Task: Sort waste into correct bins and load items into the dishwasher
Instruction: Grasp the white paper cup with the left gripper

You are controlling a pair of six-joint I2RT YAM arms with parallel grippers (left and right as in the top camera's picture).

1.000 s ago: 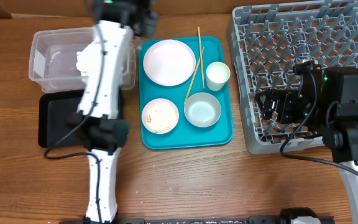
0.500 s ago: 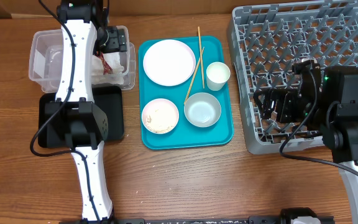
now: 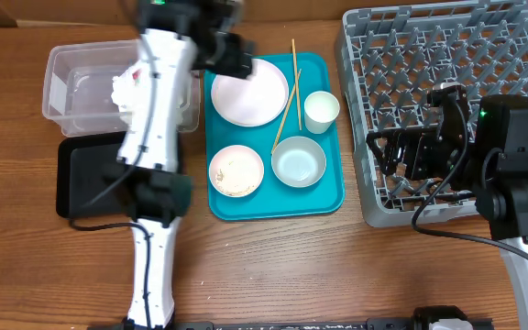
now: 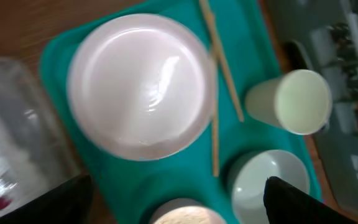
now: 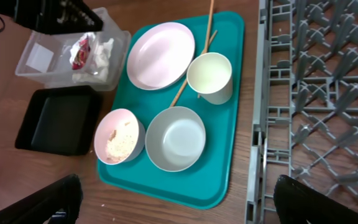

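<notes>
On the teal tray [image 3: 324,197] sit a pale pink plate [image 3: 255,96], two chopsticks [image 3: 289,92], a white cup [image 3: 321,110], an empty bowl [image 3: 298,162] and a bowl holding rice [image 3: 236,170]. My left gripper [image 3: 238,62] hangs open and empty over the plate's [image 4: 140,84] left rim. In the clear tub [image 5: 36,59] lie the white napkin [image 5: 102,55] and the red-and-silver wrapper [image 5: 81,50]. The black tray [image 3: 85,174] is bare. Open and empty, my right gripper [image 3: 385,154] sits at the left edge of the grey dish rack [image 3: 447,55].
My left arm [image 3: 154,137] stretches from the table's front edge across the black tray and the clear tub, hiding part of each. Bare wood table [image 3: 273,266] lies in front of the teal tray. The rack [image 5: 316,106] fills the right side.
Half a second ago my left gripper hung over the clear tub; it has swung right to above the plate. Its jaws went from shut to open. The right arm has barely moved.
</notes>
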